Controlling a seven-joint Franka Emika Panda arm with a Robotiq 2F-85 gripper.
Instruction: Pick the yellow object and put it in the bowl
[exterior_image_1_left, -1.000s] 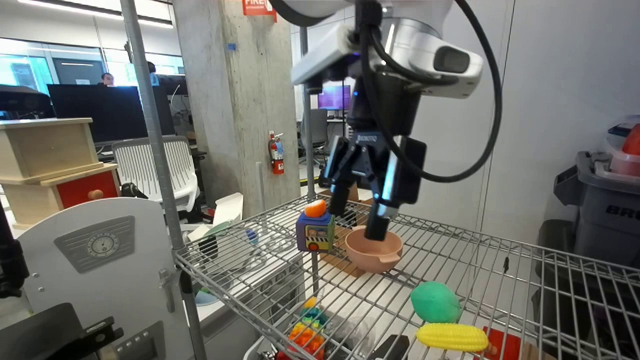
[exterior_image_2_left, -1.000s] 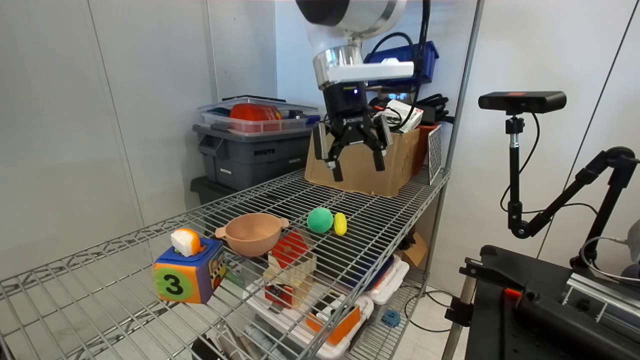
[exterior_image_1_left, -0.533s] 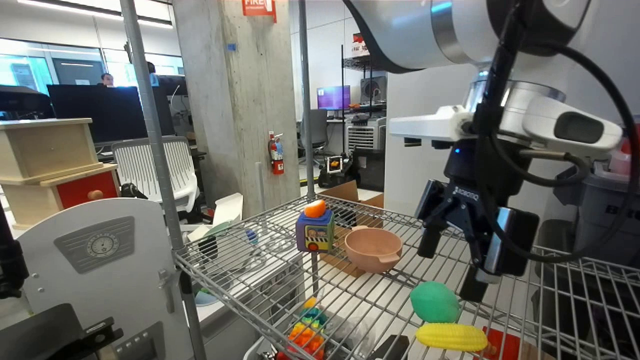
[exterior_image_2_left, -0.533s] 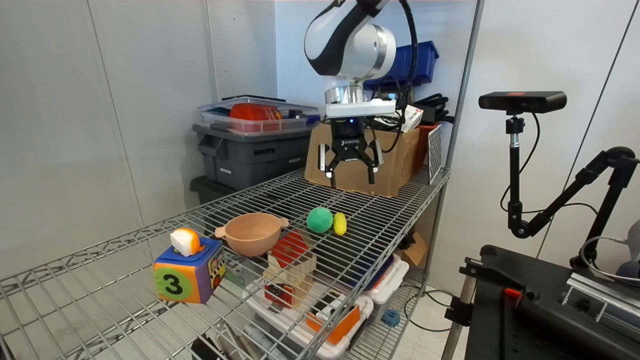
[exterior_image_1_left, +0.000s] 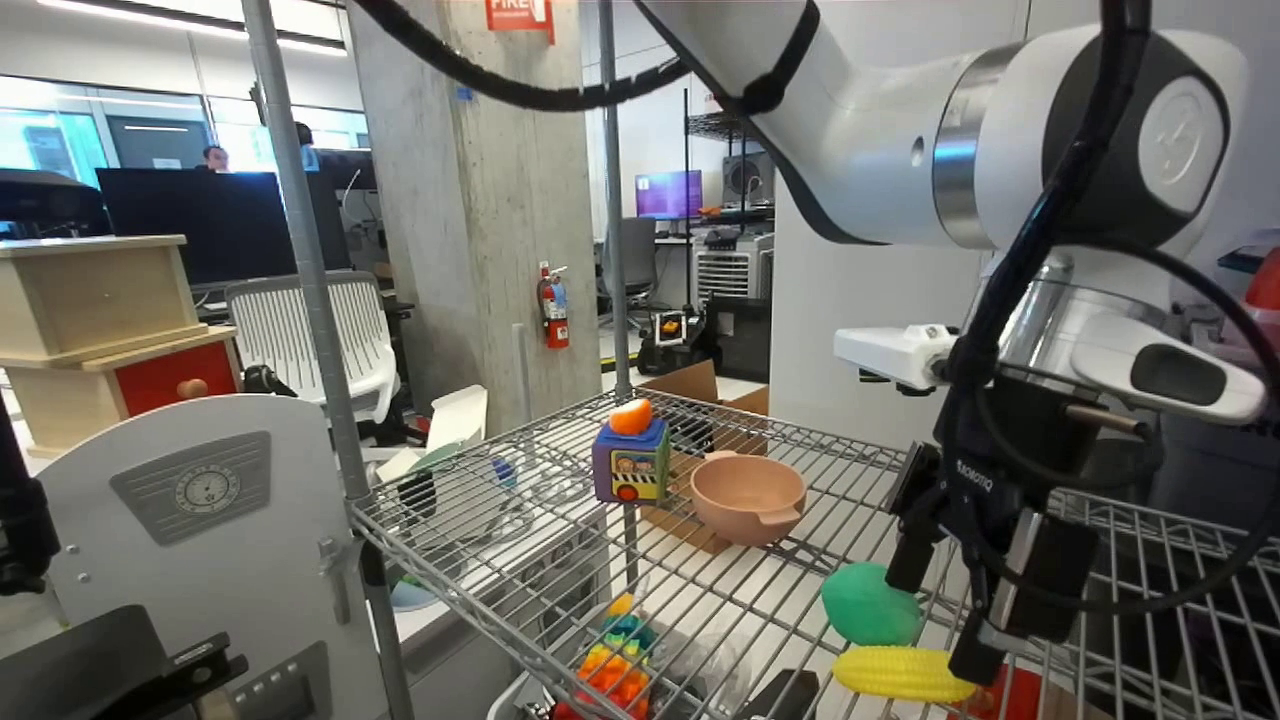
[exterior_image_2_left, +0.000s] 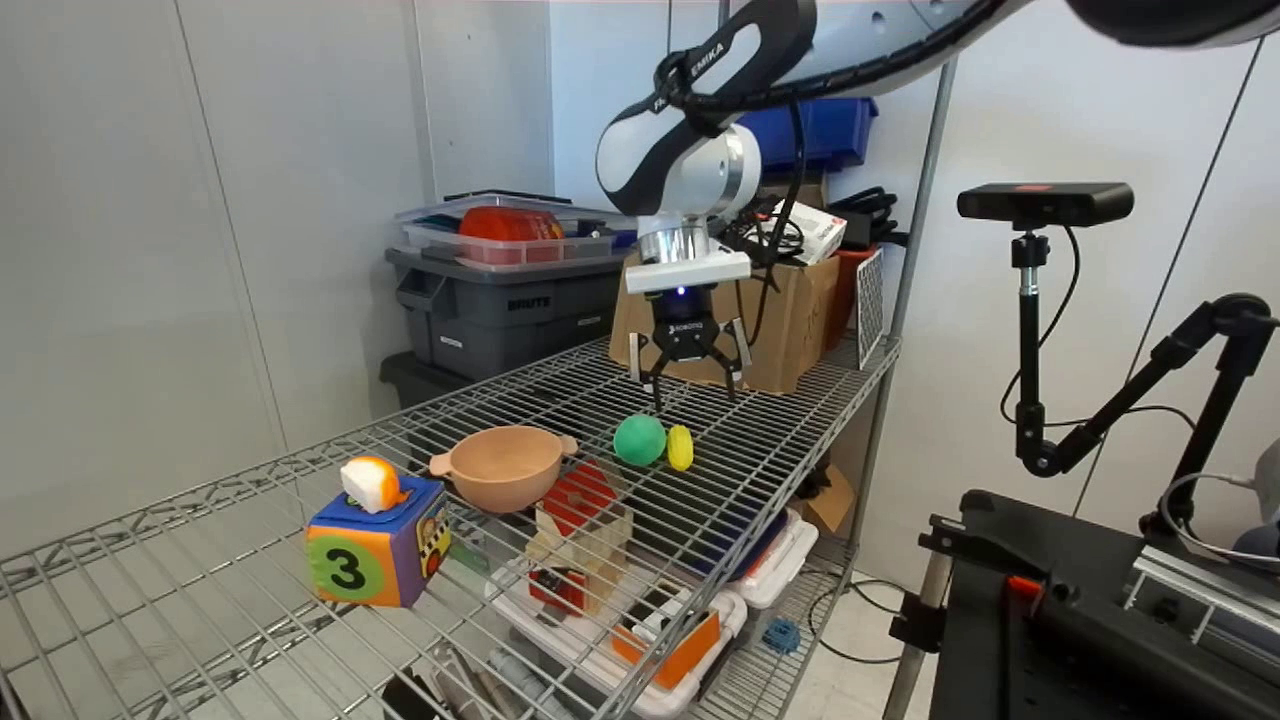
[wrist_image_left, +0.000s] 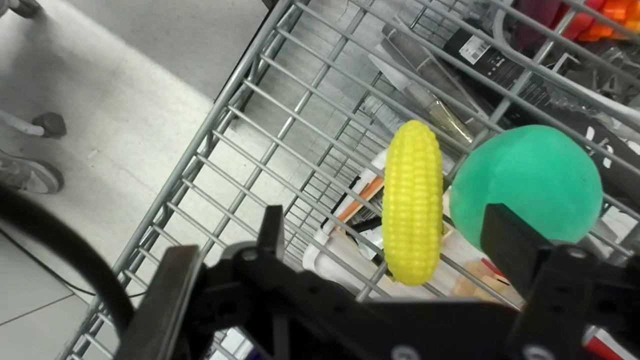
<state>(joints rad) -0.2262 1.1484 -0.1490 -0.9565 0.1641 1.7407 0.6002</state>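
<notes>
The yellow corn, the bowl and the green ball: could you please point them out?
Yellow corn (wrist_image_left: 412, 205): wrist view, middle of its kernelled side.
Bowl (exterior_image_2_left: 505, 493): in an exterior view, outer wall.
Green ball (exterior_image_1_left: 866, 606): in an exterior view, its rounded side.

in an exterior view, the gripper (exterior_image_1_left: 940, 624) is covering part of the green ball (exterior_image_1_left: 866, 606), leaving any contact unclear, and is overlapping the end of the yellow corn (exterior_image_1_left: 895, 673); in the wrist view, it is hiding the ball's lower part and being cropped by the bottom edge, a black cable (wrist_image_left: 65, 237) is showing blurred, and the left edge is cutting off a shoe (wrist_image_left: 30, 175); the arm (exterior_image_1_left: 900, 140) is being cut off in both exterior views, and a distant screen (exterior_image_1_left: 668, 196) is looking too small to read
</notes>
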